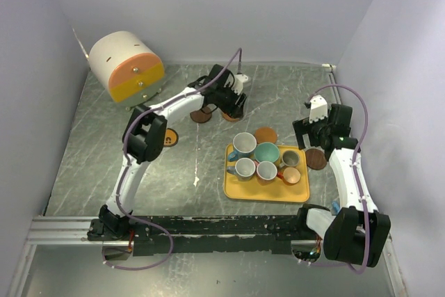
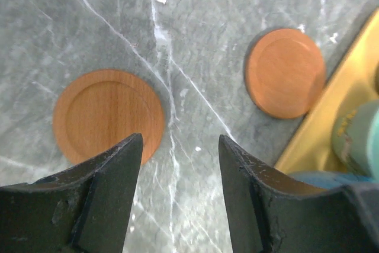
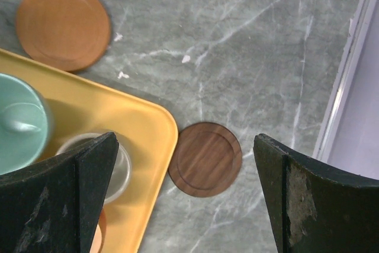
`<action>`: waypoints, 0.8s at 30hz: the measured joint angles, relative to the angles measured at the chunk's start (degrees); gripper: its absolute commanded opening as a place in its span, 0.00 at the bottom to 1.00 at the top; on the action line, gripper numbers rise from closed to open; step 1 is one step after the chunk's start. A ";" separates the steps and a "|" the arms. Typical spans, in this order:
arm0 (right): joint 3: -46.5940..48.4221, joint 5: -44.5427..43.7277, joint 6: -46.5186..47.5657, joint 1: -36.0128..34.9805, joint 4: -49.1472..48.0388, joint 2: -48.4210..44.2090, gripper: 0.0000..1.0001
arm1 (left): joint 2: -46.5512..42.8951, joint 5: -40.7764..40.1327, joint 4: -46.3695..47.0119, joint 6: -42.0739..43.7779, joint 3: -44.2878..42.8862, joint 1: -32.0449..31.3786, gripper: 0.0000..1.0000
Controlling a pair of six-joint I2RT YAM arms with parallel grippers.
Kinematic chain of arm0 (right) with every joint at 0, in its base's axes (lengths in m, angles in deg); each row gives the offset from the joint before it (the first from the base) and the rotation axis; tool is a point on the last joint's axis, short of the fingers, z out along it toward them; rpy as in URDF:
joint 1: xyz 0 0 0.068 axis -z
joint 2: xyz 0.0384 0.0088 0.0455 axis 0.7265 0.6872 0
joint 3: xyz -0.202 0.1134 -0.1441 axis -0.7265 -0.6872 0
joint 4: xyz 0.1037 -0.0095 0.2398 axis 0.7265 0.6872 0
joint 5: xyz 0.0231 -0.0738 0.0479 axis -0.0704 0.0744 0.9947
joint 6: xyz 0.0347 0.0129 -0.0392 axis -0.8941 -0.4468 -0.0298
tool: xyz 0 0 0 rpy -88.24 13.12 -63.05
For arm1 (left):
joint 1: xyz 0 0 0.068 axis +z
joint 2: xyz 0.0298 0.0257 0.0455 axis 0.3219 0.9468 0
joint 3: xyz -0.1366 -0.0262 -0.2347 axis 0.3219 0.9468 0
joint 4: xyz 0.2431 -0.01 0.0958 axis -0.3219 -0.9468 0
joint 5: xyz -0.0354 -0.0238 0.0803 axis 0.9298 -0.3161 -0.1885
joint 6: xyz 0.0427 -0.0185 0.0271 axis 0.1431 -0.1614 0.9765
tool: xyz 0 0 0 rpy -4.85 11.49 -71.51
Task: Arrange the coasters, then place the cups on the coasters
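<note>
My left gripper [image 2: 180, 146] [image 1: 233, 106] hangs open over the bare tabletop, nothing between its jaws. An orange coaster [image 2: 108, 117] lies just left of it and a second orange coaster [image 2: 285, 72] lies farther right, by the middle of the tray's back edge. A dark brown coaster [image 1: 201, 115] and a yellow-orange one with a dark centre [image 1: 169, 137] lie to the left. Several cups, among them a teal cup [image 1: 267, 152] and a grey cup [image 3: 95, 164], stand on the yellow tray [image 1: 240, 191]. My right gripper [image 3: 185, 146] [image 1: 318, 140] is wide open above another dark brown coaster [image 3: 205, 159] at the tray's right edge.
A big white-and-orange cylinder [image 1: 126, 67] lies on its side at the back left. Walls close in the table on three sides, with a pale rail [image 3: 349, 57] along the right edge. The arms' bases stand on a dark bar [image 1: 222, 231] at the front.
</note>
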 measured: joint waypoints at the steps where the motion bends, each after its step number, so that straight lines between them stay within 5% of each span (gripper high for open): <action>1: 0.09 -0.61 0.72 0.00 0.44 0.15 1.00 | -1.27 -0.02 0.13 0.26 0.63 0.04 0.67; 10: 2.14 -7.23 3.74 0.00 3.82 4.33 0.95 | -17.03 -0.07 3.89 2.14 16.31 1.44 0.66; 24: 8.00 -15.98 4.66 5.51 12.20 20.09 0.83 | -15.61 6.56 4.63 2.60 27.54 3.72 0.68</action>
